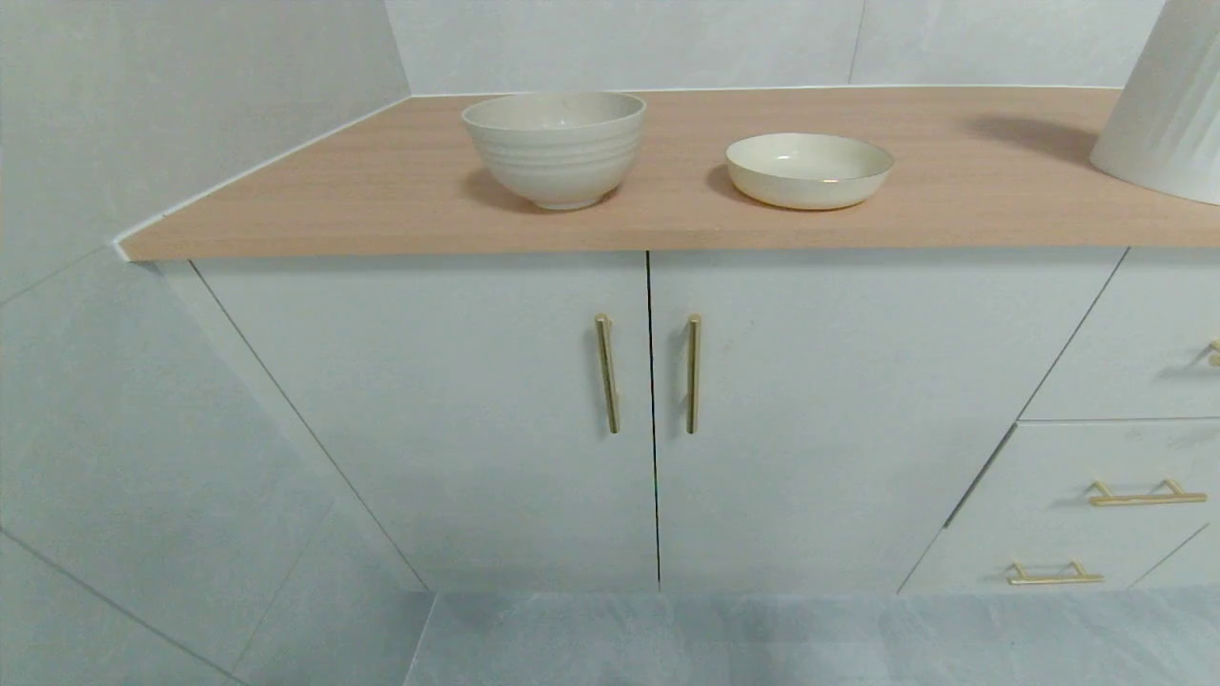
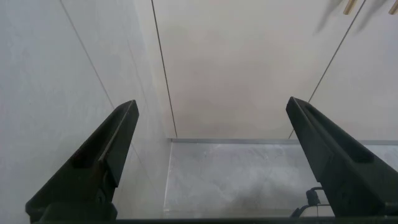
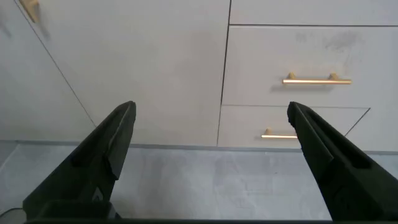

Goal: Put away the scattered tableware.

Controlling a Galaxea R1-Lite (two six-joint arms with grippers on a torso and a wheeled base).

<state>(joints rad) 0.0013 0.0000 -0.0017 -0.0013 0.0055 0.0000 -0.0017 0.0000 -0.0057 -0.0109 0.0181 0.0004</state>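
Pale wood makes up the countertop (image 1: 381,191), and on it stand the two pieces of tableware: one deep ribbed bowl (image 1: 554,148) and one shallow bowl (image 1: 809,170). Both are cream and upright, set side by side with a gap between them, the deep one toward the robot's left. One white fluted vessel (image 1: 1168,105) stands on the same top at the far right, cut off by the frame. Under the counter are two white cabinet doors, each with one upright gold bar: the left door handle (image 1: 607,373) and the right door handle (image 1: 693,373), on either side of the seam. Further right are drawers with three horizontal gold pulls: an upper pull (image 1: 1148,494), a lower pull (image 1: 1055,574) and a third pull (image 1: 1214,353) only partly seen at the edge. The left pincer (image 2: 211,104) has its two dark fingers spread wide with nothing between them. Straight ahead of it a plain cabinet front meets the grey floor (image 2: 236,180), and a blurred gold streak (image 2: 351,5) off to one side is probably a handle end. The right pincer (image 3: 211,106) is also spread wide and empty, with drawer fronts and two gold pulls ahead of it. Both bowls sit on the counter above the cabinet fronts the pincers face, well apart from either pincer.
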